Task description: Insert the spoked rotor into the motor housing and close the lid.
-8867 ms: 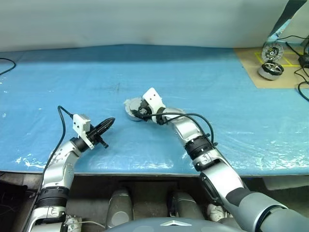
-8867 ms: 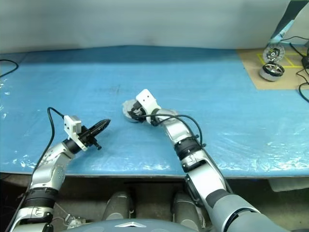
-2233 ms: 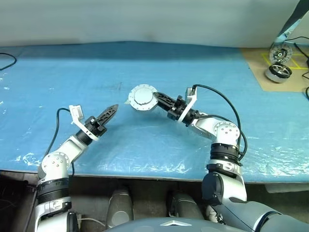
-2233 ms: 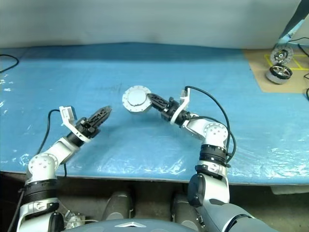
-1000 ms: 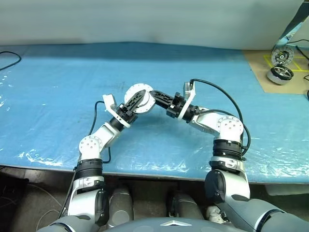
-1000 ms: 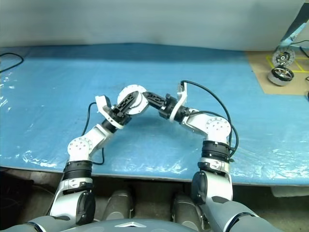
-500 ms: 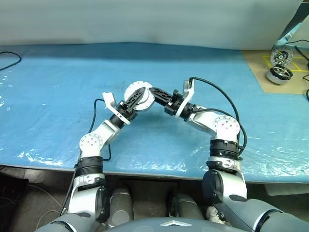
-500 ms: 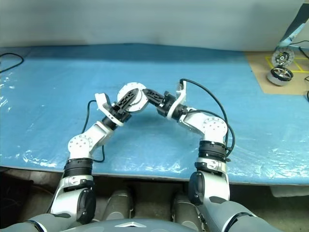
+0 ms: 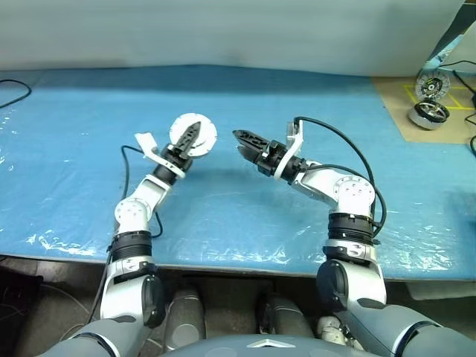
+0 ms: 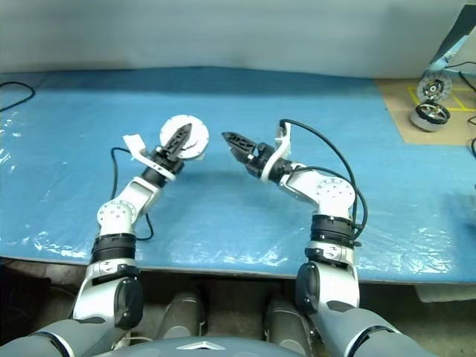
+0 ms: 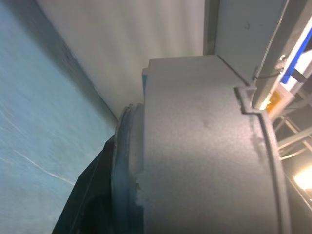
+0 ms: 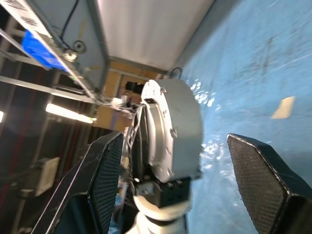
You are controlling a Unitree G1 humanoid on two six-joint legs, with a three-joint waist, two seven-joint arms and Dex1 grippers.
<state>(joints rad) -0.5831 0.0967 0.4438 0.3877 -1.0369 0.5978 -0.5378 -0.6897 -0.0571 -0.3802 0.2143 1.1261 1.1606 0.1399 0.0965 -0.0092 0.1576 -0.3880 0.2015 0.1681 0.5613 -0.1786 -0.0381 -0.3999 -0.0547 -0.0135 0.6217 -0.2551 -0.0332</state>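
Note:
My left gripper (image 9: 187,140) is shut on a thick round silver-grey unit (image 9: 202,128), held up on edge above the blue table left of centre. It reads as the motor housing (image 12: 183,126) with the lid on it, and its smooth face is turned toward the head camera. One black finger lies across that face. The left wrist view shows its grey side wall (image 11: 204,146) close up. My right gripper (image 9: 244,141) hangs a short way to its right, open and empty, with its fingers (image 12: 263,180) spread wide. The spoked rotor is hidden.
The blue plastic-covered table (image 9: 245,216) runs the full width. A brown board (image 9: 405,104) at the far right carries an upright spoked wheel part (image 9: 431,80) and a silver round part (image 9: 428,113). Cables lie at both far corners.
My right gripper has let go of the round unit. My left arm has carried the unit to the left, so a gap now separates it from the right gripper.

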